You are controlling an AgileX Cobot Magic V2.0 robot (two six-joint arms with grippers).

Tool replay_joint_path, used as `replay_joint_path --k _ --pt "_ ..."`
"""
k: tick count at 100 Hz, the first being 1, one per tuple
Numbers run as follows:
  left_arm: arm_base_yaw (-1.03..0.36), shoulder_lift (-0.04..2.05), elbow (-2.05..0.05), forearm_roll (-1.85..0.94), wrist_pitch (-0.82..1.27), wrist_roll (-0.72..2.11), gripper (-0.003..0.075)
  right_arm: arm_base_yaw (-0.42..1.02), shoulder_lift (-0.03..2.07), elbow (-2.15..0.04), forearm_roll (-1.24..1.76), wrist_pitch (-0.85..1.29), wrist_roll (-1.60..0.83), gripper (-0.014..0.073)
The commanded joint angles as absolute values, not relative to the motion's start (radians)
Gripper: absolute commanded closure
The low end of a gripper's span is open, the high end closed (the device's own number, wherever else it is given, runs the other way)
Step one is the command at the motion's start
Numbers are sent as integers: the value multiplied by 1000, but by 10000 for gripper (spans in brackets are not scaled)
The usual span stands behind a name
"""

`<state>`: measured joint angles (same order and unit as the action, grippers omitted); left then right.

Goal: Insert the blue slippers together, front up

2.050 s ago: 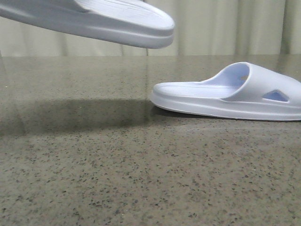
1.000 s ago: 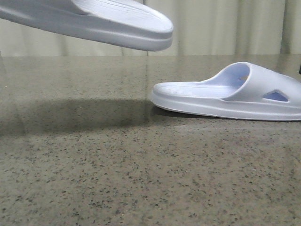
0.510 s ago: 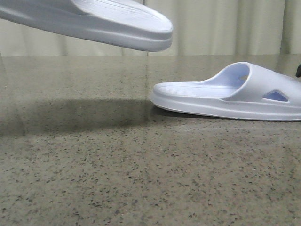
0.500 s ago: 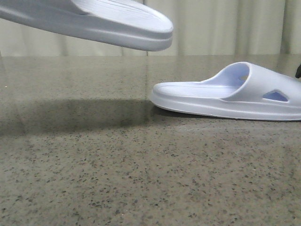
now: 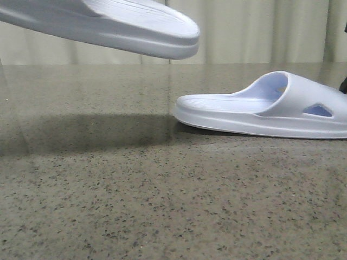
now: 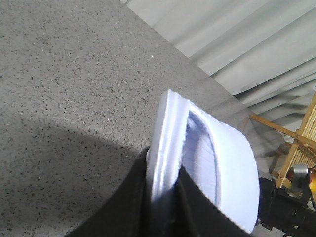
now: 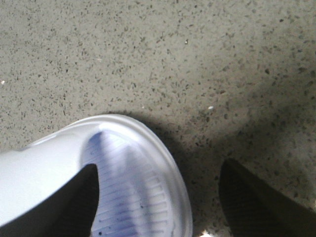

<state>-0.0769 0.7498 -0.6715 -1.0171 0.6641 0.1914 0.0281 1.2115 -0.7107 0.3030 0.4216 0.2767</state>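
Observation:
One blue slipper (image 5: 124,24) hangs tilted in the air at the upper left of the front view. In the left wrist view my left gripper (image 6: 165,197) is shut on the side rim of this slipper (image 6: 232,168), one black finger on each side of the sole. The other blue slipper (image 5: 260,108) lies flat on the table at the right, strap toward the right. My right gripper (image 7: 163,207) is open over one rounded end of it (image 7: 133,163): one finger (image 7: 81,200) lies above the ribbed footbed, the other (image 7: 256,205) above the table beside the rim.
The speckled stone table (image 5: 162,206) spreads across the front view, with the held slipper's shadow on it at the left. Pale curtains (image 5: 260,32) hang behind. A wooden frame (image 6: 296,143) and dark equipment (image 6: 291,212) stand past the table's far side.
A dark sliver of the right arm has come in at the front view's right edge beside the resting slipper. Both slippers have stayed almost still.

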Motion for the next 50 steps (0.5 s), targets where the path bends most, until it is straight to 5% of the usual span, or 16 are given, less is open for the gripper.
replay_joint_path --k 1,50 --pt "-86 747 -710 -1069 631 185 694 28 1196 -736 310 361 276 151" --pt "-86 747 -710 -1071 631 185 694 28 1228 -736 341 366 276 151"
